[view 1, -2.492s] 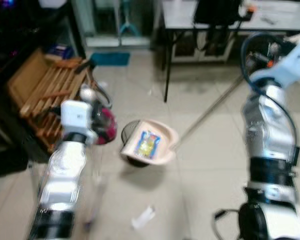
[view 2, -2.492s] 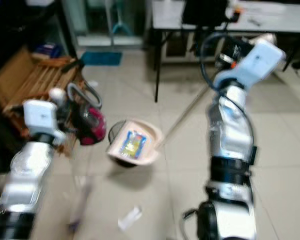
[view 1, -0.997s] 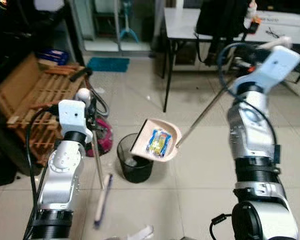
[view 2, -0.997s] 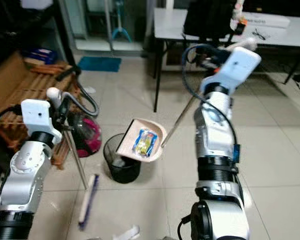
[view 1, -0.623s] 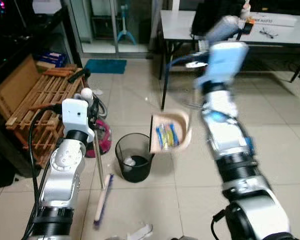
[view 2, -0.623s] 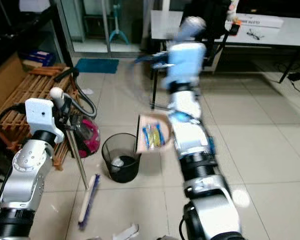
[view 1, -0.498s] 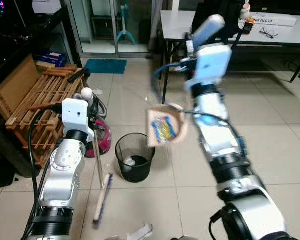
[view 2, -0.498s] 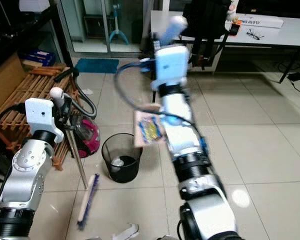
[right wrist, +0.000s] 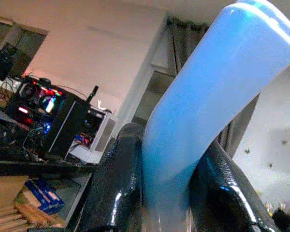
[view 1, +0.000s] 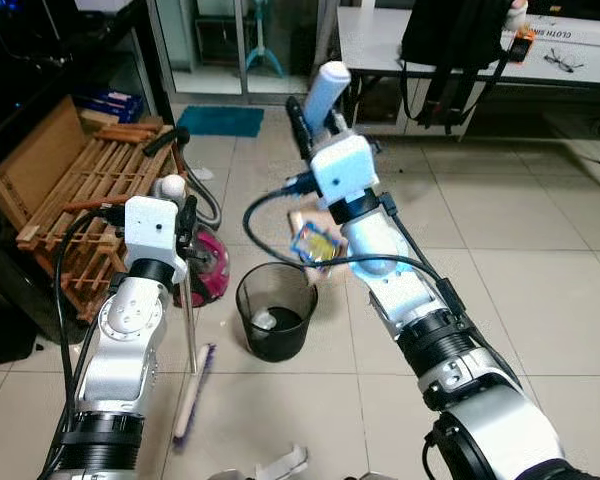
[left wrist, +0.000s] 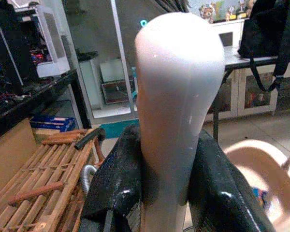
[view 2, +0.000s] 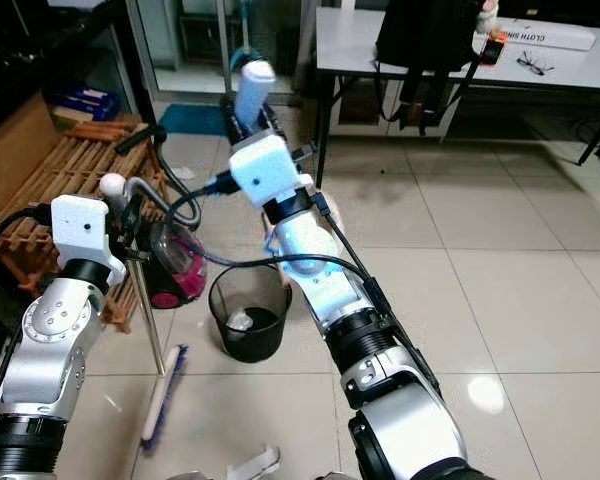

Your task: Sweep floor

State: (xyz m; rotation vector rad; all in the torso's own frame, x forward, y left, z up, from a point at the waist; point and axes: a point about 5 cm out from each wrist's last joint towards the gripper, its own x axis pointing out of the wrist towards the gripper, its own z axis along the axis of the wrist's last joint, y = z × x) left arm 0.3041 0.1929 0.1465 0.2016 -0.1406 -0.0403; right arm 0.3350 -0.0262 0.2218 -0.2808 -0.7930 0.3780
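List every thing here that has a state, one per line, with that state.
Left end effector: shut on the broom handle.
Right end effector: shut on the dustpan handle.
Broom: upright, its bristle head on the floor.
Dustpan: tipped above the bin, a colourful wrapper in it.
Bin: upright, open, a little rubbish at its bottom.
Paper scrap: lying on the floor, not yet swept.

Tiled home workroom, white desk [view 1: 450, 35] with hanging backpack [view 1: 458, 40], computer tower [left wrist: 36, 46], wooden rack [view 1: 75, 190], vacuum cleaner [view 1: 205, 265], glass door [view 1: 235, 40]
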